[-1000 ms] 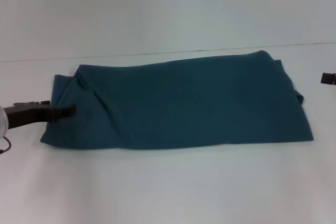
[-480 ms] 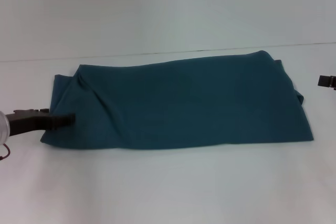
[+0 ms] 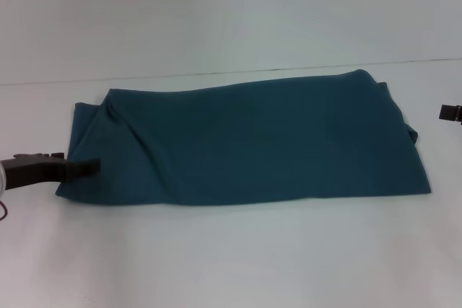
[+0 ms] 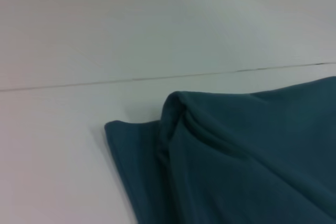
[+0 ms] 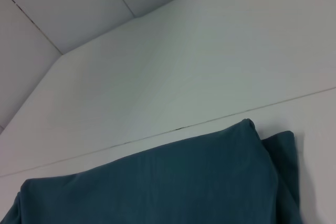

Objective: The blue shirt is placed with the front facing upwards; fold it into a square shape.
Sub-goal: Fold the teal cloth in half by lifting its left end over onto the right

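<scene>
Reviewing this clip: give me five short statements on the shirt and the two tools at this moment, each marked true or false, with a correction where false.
1. The blue shirt lies folded into a long band across the table. True.
2. White chest lettering shows on the upper surface. False: only plain teal cloth is visible in every view.
3. The left tool is at the shirt's left end, near the front corner. True.
4. The right tool is on the shirt's right end. False: it sits at the head view's right edge, apart from the cloth.
5. The shirt's left end lies perfectly flat. False: a raised fold bunches there, seen in the left wrist view.
</scene>
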Robot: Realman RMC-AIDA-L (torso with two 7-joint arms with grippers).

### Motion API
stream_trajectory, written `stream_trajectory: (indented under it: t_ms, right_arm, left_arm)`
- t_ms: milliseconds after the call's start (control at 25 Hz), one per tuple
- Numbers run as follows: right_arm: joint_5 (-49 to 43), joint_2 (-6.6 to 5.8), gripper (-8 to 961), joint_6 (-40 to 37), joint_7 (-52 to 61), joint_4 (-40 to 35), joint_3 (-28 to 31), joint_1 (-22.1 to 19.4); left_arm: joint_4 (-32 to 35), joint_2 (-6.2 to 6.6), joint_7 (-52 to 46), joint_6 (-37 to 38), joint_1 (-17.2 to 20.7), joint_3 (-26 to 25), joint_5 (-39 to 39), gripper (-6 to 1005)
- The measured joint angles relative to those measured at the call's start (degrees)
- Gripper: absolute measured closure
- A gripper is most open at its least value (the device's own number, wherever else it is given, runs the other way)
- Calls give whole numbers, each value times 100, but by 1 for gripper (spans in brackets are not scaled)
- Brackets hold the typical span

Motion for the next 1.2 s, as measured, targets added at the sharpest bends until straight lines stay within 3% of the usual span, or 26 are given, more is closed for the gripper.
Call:
stream_trajectory:
  t_ms: [760,1000,1120,1200]
  right_arm:
    - [0,13,222,14,-8,0,1,0]
    - [1,31,222,16,-47,0,6,0]
    - [0,48,223,30,-76,4,10,0]
    - [0,50,224,31,-80,6,10,0]
  left_arm:
    - [110,-9,-72,119,42,38,219,241]
    - [192,-13,-196,147,43,47,329,472]
    - [192,-13,-229,148,41,52,406,684]
    - [188,-15,-248,148,26,67,472,772]
